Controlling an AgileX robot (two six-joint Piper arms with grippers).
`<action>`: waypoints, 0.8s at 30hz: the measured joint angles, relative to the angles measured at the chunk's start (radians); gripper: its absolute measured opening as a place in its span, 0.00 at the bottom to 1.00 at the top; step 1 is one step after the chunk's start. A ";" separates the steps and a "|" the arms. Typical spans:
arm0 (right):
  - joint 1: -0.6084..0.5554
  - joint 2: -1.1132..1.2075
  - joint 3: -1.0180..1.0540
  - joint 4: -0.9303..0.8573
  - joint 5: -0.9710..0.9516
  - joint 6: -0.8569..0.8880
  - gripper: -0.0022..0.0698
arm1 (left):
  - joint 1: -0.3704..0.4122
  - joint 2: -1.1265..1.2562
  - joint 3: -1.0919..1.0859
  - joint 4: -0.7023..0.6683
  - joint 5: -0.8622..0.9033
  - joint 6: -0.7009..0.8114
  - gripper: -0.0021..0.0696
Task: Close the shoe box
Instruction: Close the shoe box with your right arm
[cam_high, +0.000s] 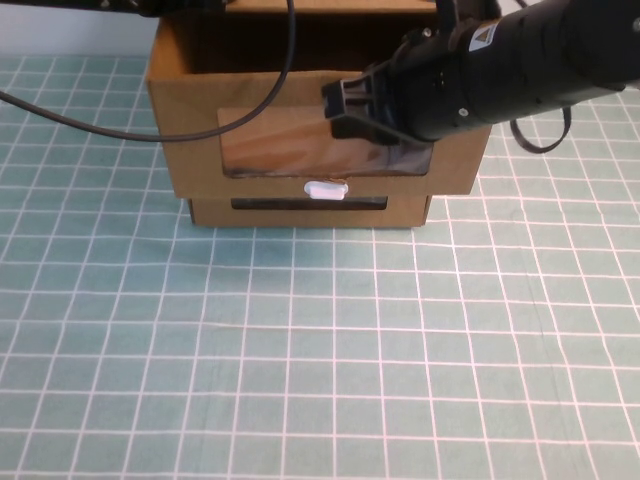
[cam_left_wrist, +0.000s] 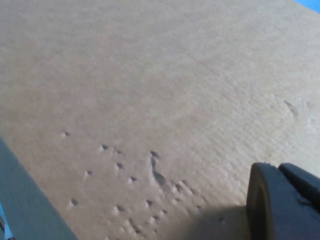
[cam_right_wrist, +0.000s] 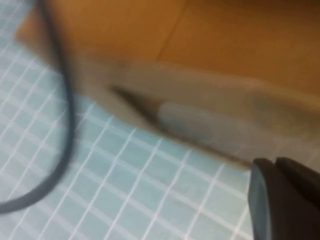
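Right gripper (cam_high: 385, 145), upper centre, spread unclear, touches the shoe box (cam_high: 300, 140) window; push squarely inward. Left gripper (cam_left_wrist: 280, 200) over cardboard, spread unclear

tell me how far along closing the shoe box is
Far from done, by the look of it. The shoe box drawer front, with its clear window and white pull tab, sticks out a long way over the box below. In hand: the right gripper is against the window's right side, seemingly pushing. The left gripper is close over plain cardboard. Left: most of the push, then backing off.
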 joint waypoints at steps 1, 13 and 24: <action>0.000 0.000 -0.002 0.023 0.013 -0.022 0.01 | 0.000 0.000 0.000 0.000 0.002 0.000 0.02; 0.023 0.000 -0.004 0.053 -0.114 -0.136 0.01 | 0.000 0.000 -0.002 0.000 0.011 0.000 0.02; 0.023 0.036 -0.006 0.060 -0.160 -0.139 0.01 | 0.000 0.000 -0.002 0.000 0.014 0.000 0.02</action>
